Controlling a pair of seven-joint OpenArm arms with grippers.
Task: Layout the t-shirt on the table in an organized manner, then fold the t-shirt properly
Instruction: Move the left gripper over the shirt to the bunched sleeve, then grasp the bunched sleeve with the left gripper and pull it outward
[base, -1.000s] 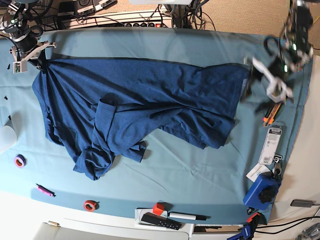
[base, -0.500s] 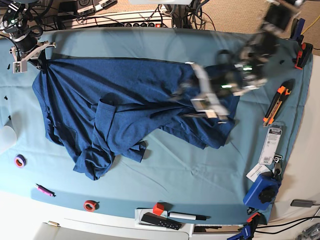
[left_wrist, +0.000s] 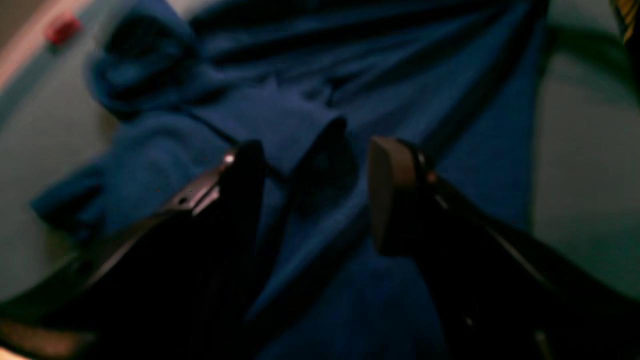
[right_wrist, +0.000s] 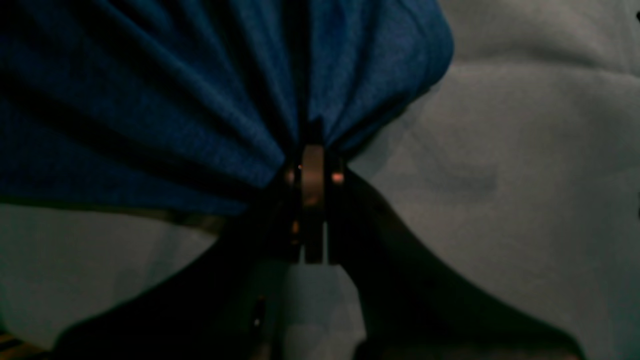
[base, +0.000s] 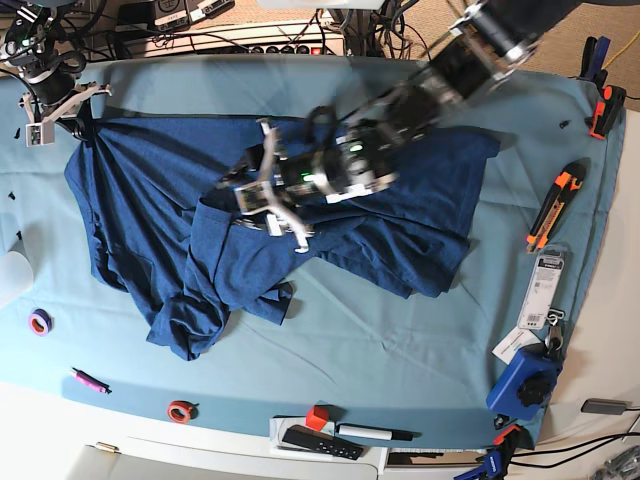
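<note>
Base view shows the t-shirt (base: 300, 215) spread unevenly over the middle and left of the worktop (base: 400, 330), its lower part bunched into overlapping folds with a crumpled sleeve end near the front-left. The left fingers (base: 262, 196) hover over the shirt's centre, half open with nothing between them; the left wrist view confirms the gap, with only wrinkled navy cloth beneath. At the far-left back corner the right fingers (base: 60, 108) are closed on a gathered corner of the shirt, and the right wrist view shows the fabric fanning out in pleats from the pinch (right_wrist: 312, 170). Clutter rings the garment: a purple tape roll (base: 39, 322), a pink marker (base: 88, 380) and a red tape roll (base: 180, 410) along the front-left edge, a red cube (base: 317, 417), a black remote (base: 320, 442) and a pen (base: 375, 433) at the front, a blue device (base: 523, 382) and a packaged item (base: 545, 290) at the right, beside an orange-and-black cutter (base: 552, 205). None of these touch the shirt.
</note>
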